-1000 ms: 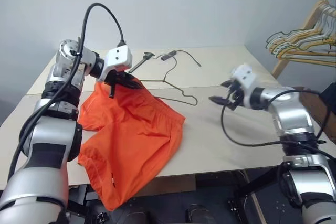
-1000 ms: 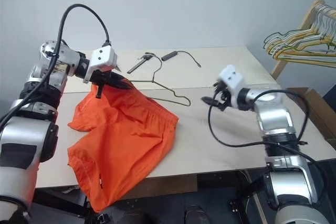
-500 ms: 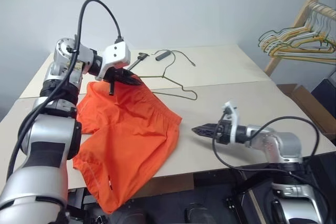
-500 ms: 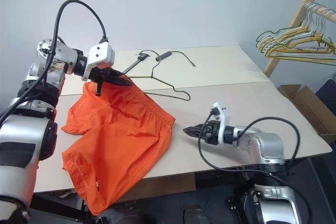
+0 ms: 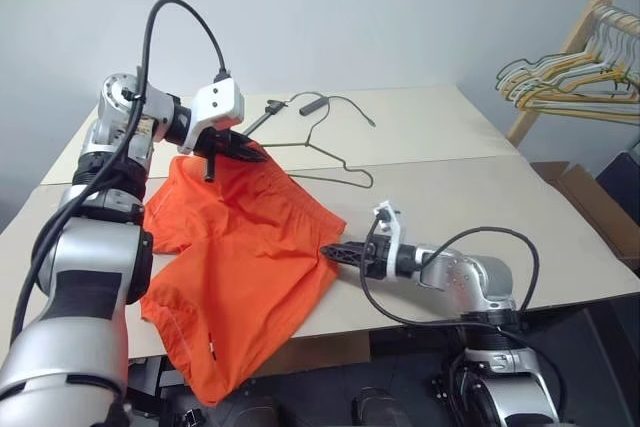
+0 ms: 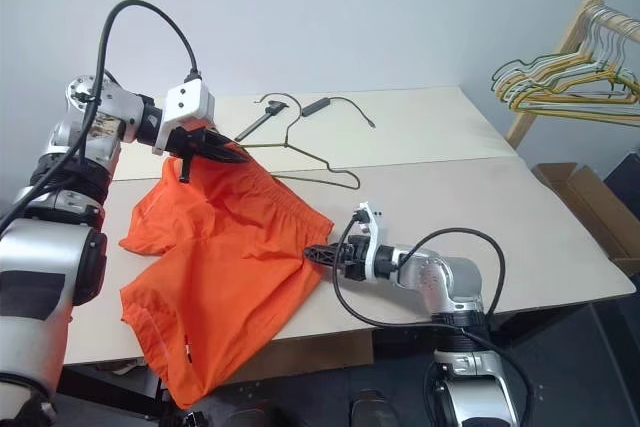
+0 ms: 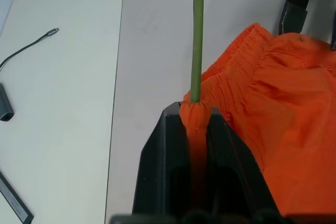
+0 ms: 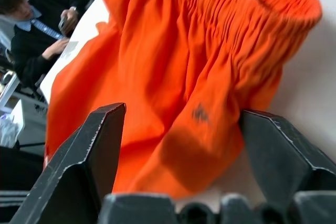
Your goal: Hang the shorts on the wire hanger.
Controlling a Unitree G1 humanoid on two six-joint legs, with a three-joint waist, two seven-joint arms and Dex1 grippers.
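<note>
At upper left the left gripper [image 5: 243,151] pinches the shorts [image 5: 245,267] waistband against the wire hanger [image 5: 330,162], while the right gripper [image 5: 330,250], fingers spread, seems to touch their centre-frame corner.

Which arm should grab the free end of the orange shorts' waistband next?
The right. Its gripper stands open at the bright orange fabric shorts' waistband edge, while the left gripper is shut on the opposite waistband corner.

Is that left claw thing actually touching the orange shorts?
Touching. The left wrist view shows the left end effector shut on a fold of the shorts, with the wire hanger at the same pinch.
</note>
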